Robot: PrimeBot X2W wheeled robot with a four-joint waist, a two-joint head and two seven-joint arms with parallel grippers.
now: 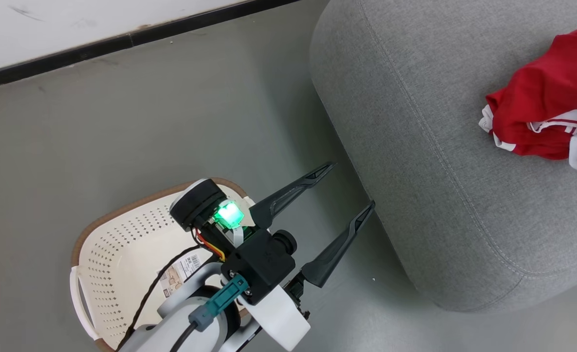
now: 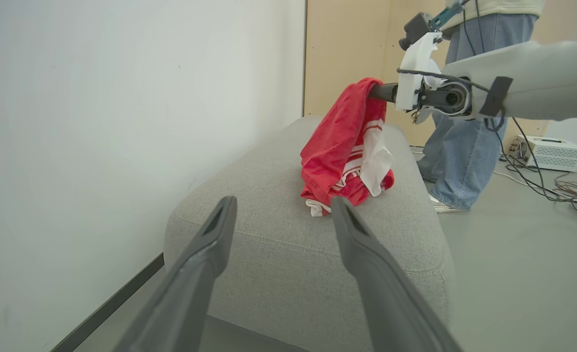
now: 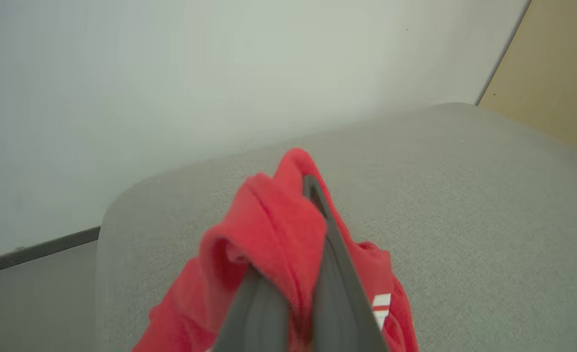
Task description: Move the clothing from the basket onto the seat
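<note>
The clothing (image 2: pixel 337 146), a red garment with white trim and stripes, hangs from my right gripper (image 3: pixel 310 183), which is shut on its top fold. Its lower folds rest on the grey seat (image 2: pixel 278 244). In the head view the clothing (image 1: pixel 547 98) lies at the right edge of the picture. My left gripper (image 1: pixel 351 186) is open and holds nothing. It hovers over the floor between the seat's corner and the cream basket (image 1: pixel 122 210). A label (image 1: pixel 186 269) shows on the basket's bottom, and my left arm hides part of the inside.
A white wall with a dark skirting (image 1: pixel 122 41) runs behind the basket. A person in jeans (image 2: pixel 464 146) stands beyond the seat. A white box (image 2: pixel 552 151) and cables (image 2: pixel 572 190) lie on the floor there. My right arm (image 2: pixel 513 88) reaches over the seat.
</note>
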